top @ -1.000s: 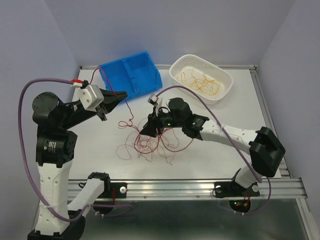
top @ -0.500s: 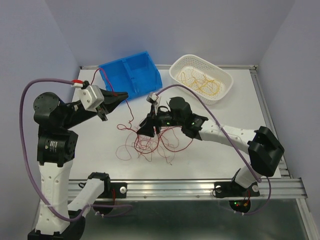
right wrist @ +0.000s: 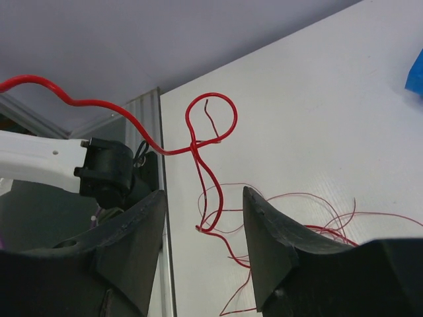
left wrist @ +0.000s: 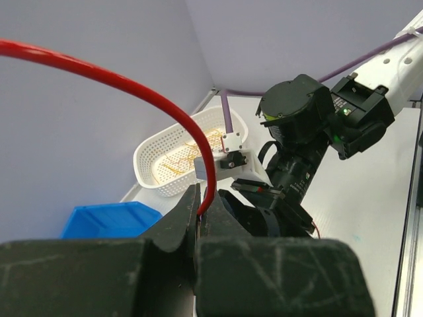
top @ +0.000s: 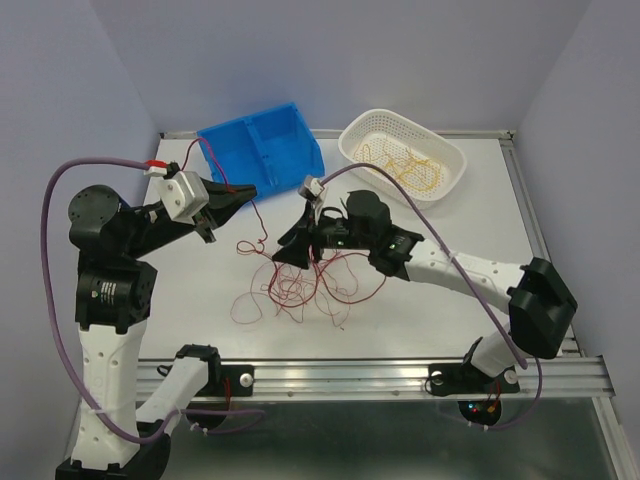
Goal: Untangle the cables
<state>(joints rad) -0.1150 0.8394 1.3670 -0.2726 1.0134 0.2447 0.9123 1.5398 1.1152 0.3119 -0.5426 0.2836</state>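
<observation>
- On the table (top: 480, 230), between the two arms: red cables (top: 300, 290) in a loose curly tangle, spread wider left-to-right than near-to-far.
- From the tangle's far-left side: one strand (top: 258, 222) climbing away toward the far edge, up into the left gripper (top: 243, 190), then arching back over that wrist.
- Left gripper: clenched tight on the strand, tips pointing right toward the other arm.
- Right gripper (right wrist: 204, 191): jaws apart, pointing left above the tangle's far side. Red wire with a small loop shows in the gap; cannot tell whether it touches either finger.
- At the far right: white basket (top: 350, 148) with yellow cables (top: 400, 160) curled on its floor.
- Left of the basket: blue bin (top: 290, 165), two compartments side by side, with the strand's arc passing by its left end.
</observation>
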